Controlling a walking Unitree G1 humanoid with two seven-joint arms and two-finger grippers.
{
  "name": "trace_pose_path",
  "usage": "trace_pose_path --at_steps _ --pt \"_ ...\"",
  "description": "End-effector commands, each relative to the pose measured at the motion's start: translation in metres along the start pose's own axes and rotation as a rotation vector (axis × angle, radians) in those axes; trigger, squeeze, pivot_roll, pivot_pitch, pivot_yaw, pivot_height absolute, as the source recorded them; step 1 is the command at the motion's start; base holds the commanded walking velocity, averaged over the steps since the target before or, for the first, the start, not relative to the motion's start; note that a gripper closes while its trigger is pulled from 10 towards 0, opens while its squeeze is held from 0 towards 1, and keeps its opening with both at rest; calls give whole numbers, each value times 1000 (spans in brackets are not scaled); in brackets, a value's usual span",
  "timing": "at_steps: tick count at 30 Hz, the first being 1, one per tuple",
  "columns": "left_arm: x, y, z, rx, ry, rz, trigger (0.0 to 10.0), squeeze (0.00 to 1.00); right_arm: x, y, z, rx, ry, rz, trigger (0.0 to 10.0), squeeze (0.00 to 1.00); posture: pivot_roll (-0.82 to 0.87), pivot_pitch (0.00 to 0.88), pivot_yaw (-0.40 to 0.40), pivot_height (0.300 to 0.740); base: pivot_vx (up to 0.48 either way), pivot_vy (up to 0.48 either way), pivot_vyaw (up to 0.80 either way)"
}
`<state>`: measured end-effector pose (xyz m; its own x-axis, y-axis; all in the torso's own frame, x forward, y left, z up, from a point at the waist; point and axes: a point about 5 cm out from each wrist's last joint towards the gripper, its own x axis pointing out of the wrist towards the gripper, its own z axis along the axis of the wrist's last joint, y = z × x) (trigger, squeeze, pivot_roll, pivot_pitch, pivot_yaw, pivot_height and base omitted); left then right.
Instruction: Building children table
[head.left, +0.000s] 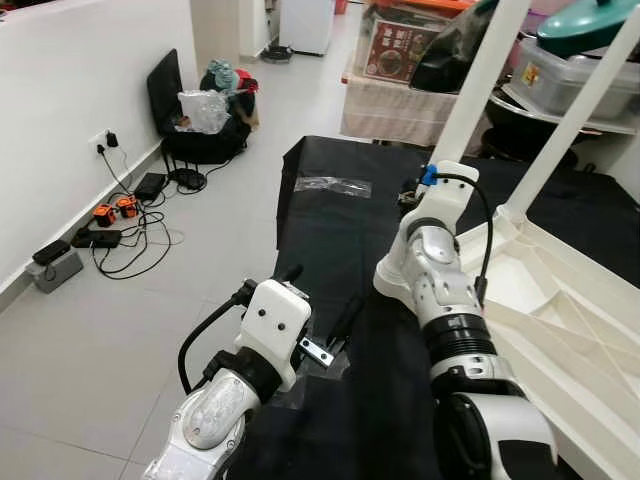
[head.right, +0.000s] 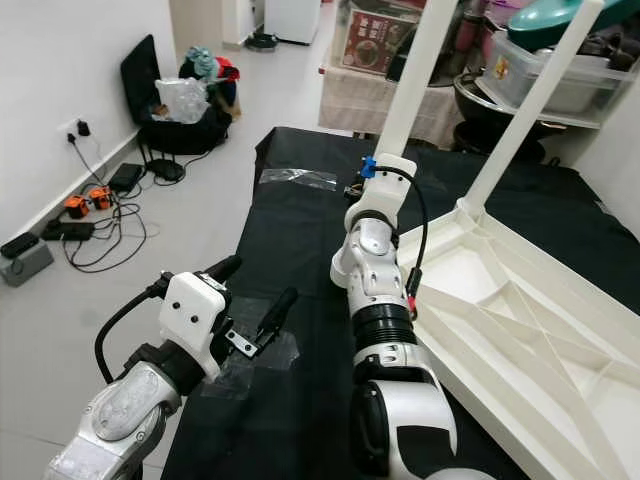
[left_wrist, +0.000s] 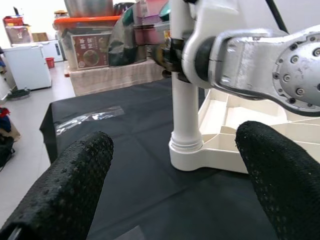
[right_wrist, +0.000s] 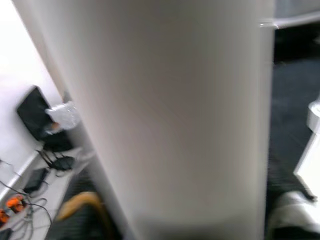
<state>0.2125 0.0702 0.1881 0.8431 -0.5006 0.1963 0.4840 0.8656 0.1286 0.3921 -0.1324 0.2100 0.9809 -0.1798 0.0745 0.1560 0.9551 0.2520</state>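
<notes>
A white children's table (head.left: 540, 300) lies upside down on a black cloth (head.left: 330, 240) on a work table. Two white legs stand up from it, a near one (head.left: 480, 80) and a far one (head.left: 575, 120). My right arm reaches forward to the near leg, and my right gripper (left_wrist: 169, 52) is shut on the leg low down, close to its base (left_wrist: 186, 145). The right wrist view has this leg (right_wrist: 170, 110) pressed up close. My left gripper (head.left: 318, 295) hovers open over the cloth's left part, nothing between its fingers (left_wrist: 75, 185), pointing toward the leg.
A strip of clear tape lies on the far cloth. Cables and chargers (head.left: 110, 225) trail along the left wall beside a black bag with clutter (head.left: 205, 120). Shelves with tubs and pots (head.left: 560, 70) and a covered stand (head.left: 400, 100) crowd the back.
</notes>
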Motion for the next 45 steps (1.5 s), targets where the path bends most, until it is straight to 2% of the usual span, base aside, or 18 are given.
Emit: trace_pose_path --at_steps 1,3,4,5,6,11,23,24,25,30,32,33,36,37,39,40,43,45 --pt "1 -1 -2 4 6 -5 10000 0 4 15 15 3 -48 170 10000 678 96 0 -116 740 0 0 0" --pt "1 -1 -2 4 6 -5 10000 0 5 19 18 -17 -51 237 10000 678 96 0 -116 740 0 0 0" --pt "1 -1 -2 5 6 -4 10000 0 7 24 19 -10 -9 333 10000 0 92 0 -116 740 0 0 0" --pt "1 -1 -2 5 5 -3 10000 0 7 30 17 53 86 547 10000 0 92 0 -116 740 0 0 0" --pt "1 -1 -2 5 5 -3 10000 0 7 30 17 53 86 547 10000 0 92 0 -116 740 0 0 0" --pt "1 -1 -1 4 1 -3 10000 0 -12 25 15 51 167 1031 10000 0 93 0 -119 740 0 0 0" --pt "1 -1 -1 7 0 -7 10000 0 -22 16 -1 39 239 1308 10000 0 102 0 -121 740 0 0 0" --pt "1 -1 -1 7 0 -7 10000 0 -21 18 -4 47 240 1303 7059 0 104 0 -120 740 0 0 0" --pt "1 -1 -1 7 0 -7 10000 0 -18 21 -9 60 252 1258 0 0 104 0 -120 740 0 0 0" --pt "1 -1 0 9 -1 -5 10000 0 -13 22 -14 65 230 1126 0 0 109 0 -121 740 0 0 0" --pt "1 -1 -1 10 0 -4 10000 0 -4 13 -17 12 197 907 0 0 105 0 -122 740 0 0 0" --pt "1 -1 -1 10 0 -4 10000 0 -4 13 -17 12 197 907 0 0 105 0 -122 740 0 0 0" --pt "0 -2 -2 8 2 -5 10000 0 6 -7 -19 -48 171 568 0 0 101 0 -122 740 0 0 0" --pt "0 -2 -2 8 2 -5 10000 0 6 -7 -19 -48 171 568 0 0 101 0 -122 740 0 0 0" --pt "0 -2 -2 7 2 -6 10000 0 12 -31 -16 -108 145 275 0 0 99 0 -120 740 0 0 0" --pt "0 -2 -2 7 2 -6 10000 0 12 -31 -16 -108 145 275 0 0 99 0 -120 740 0 0 0" --pt "1 -2 -2 9 1 -8 10000 0 7 -70 -8 -125 83 -180 0 0 98 0 -121 740 0 0 0" --pt "1 -2 -2 8 1 -8 10000 0 5 -73 -7 -105 67 -238 0 0 98 0 -118 740 0 0 0"
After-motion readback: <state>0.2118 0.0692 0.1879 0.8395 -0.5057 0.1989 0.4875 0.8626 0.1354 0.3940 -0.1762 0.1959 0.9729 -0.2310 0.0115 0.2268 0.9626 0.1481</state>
